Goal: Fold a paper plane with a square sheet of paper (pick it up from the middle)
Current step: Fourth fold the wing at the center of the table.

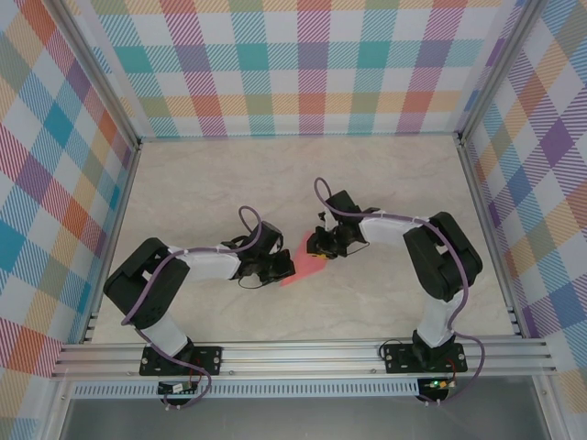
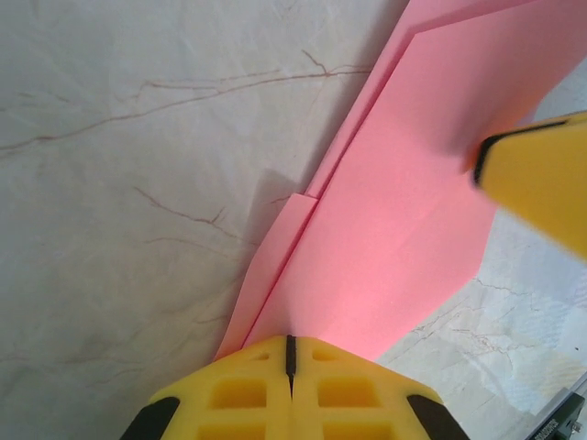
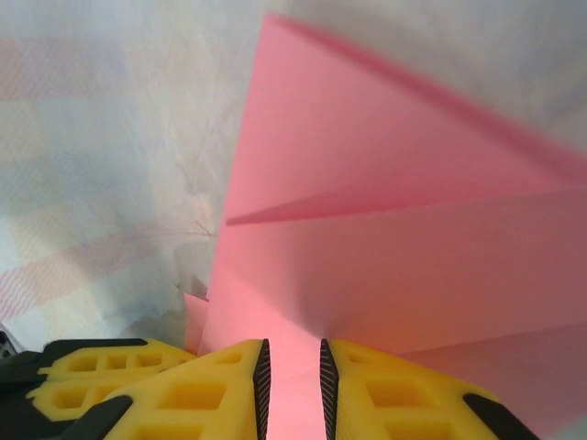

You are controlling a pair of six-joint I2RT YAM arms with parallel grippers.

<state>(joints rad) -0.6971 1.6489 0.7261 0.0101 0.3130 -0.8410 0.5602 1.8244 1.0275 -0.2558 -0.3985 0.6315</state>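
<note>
Two grippers met over the middle of the marble-patterned table, and only the left one had hold of the pink paper.

The left gripper was fully closed. In the left wrist view its two yellow fingers were pressed together with only a thin dark seam between them at the left gripper tip. The near end of the pink paper came straight out of that seam. From there the paper widened up and to the right as layered folds, with a narrower flap showing along its left edge. A blurred yellow finger of the other arm overlapped the paper's right side.

The right gripper was nearly closed. In the right wrist view a narrow slot was left between the pads of the right gripper, and the pink paper showed through that slot. Above the fingers it fanned upward to a point, with a crease running across it.

From above, the paper lay between the two grippers, reaching both. Whether it rested on the table or hung just clear of it could not be told.
</note>
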